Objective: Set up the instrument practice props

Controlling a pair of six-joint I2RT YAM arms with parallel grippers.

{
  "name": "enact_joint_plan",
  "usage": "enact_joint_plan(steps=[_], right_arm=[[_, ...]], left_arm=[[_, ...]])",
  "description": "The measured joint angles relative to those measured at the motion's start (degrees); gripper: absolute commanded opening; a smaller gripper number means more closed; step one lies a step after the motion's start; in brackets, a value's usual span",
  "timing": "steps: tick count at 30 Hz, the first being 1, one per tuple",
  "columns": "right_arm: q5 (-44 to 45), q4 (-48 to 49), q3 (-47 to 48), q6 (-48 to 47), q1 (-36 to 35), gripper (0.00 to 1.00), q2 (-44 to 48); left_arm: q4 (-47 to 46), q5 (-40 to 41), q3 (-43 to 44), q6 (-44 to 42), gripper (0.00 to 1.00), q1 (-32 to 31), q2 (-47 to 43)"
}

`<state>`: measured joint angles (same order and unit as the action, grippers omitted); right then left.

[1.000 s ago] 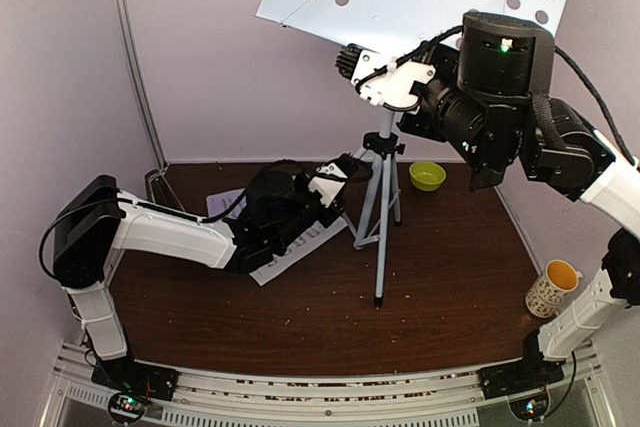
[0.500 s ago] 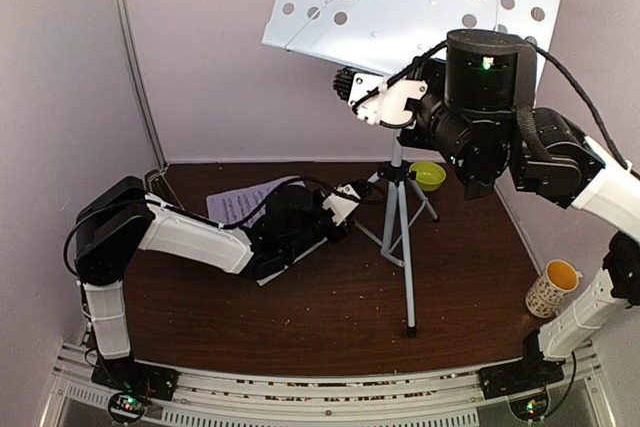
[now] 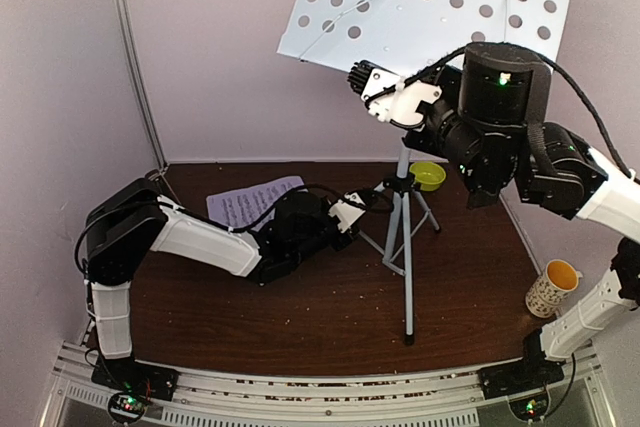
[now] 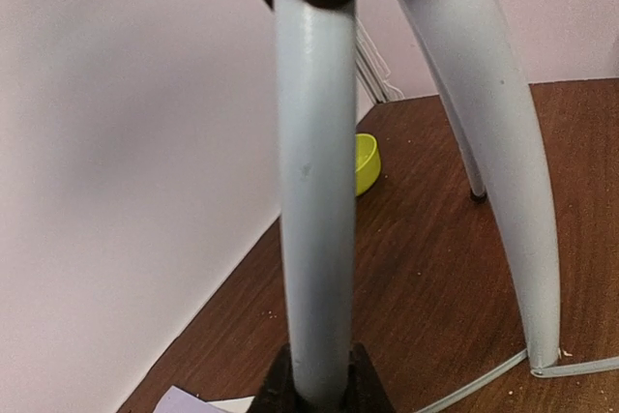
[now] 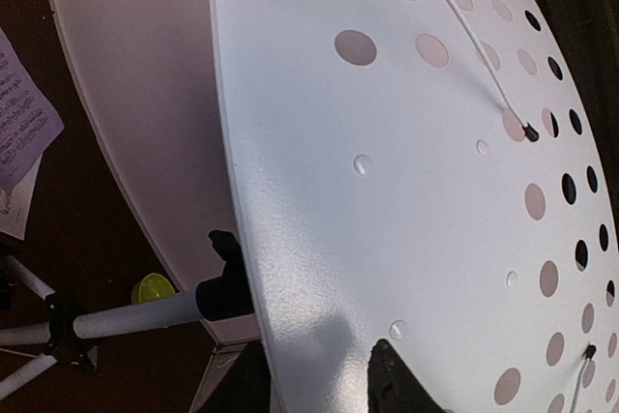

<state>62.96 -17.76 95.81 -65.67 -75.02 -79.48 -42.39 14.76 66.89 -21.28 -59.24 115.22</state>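
Nearest, by the table's [image 3: 330,317] right edge, stands a patterned cup [image 3: 552,288] with a yellow lining, well apart from everything else. Further in, the left arm lies low across the dark wood. The left gripper [image 3: 352,210] is clenched round a silver tripod leg [image 4: 314,229] of the music stand [image 3: 405,237], and the wrist view shows its dark fingertips [image 4: 279,386] hugging the tube on both sides. The stand's front leg reaches toward the near edge, its black foot down on the table. Behind the left arm a lavender music sheet [image 3: 252,201] lies flat. From the right wrist view a white sheet [image 5: 12,208] shows just under its corner. Beyond the tripod, near the back wall, sits a small green bowl [image 3: 428,175], clear of the legs. Highest and farthest, the stand's white perforated desk [image 3: 430,7] leans back above the pole. The right arm is raised to it. The right gripper [image 3: 360,75] is opening at the desk's lower edge.
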Motion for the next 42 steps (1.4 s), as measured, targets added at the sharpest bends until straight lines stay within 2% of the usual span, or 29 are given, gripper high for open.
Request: enact_joint_plan(steps=[4, 11, 19, 27, 36, 42], right_arm=[[-0.1, 2.2, 0.4, 0.5, -0.1, 0.53, 0.5], [-0.1, 4.3, 1.1, 1.2, -0.7, 0.81, 0.5], [-1.4, 4.0, 4.4, 2.6, -3.5, 1.0, 0.2], [-6.1, 2.4, 6.0, 9.8, -7.7, 1.0, 0.0], [-14.7, -5.2, 6.0, 22.9, -12.6, 1.0, 0.0], [-23.6, -8.2, 3.8, 33.0, -14.0, 1.0, 1.0]], left_arm=[[-0.2, 0.0, 0.0, 0.2, 0.0, -0.1, 0.1], [-0.3, 0.0, 0.0, 0.2, 0.0, -0.1, 0.2], [-0.2, 0.0, 0.0, 0.0, 0.0, -0.3, 0.2], [-0.2, -0.1, 0.0, -0.1, 0.0, -0.3, 0.2], [-0.2, 0.0, 0.0, -0.1, 0.0, -0.4, 0.2], [0.1, -0.2, 0.0, -0.1, 0.18, -0.4, 0.1]])
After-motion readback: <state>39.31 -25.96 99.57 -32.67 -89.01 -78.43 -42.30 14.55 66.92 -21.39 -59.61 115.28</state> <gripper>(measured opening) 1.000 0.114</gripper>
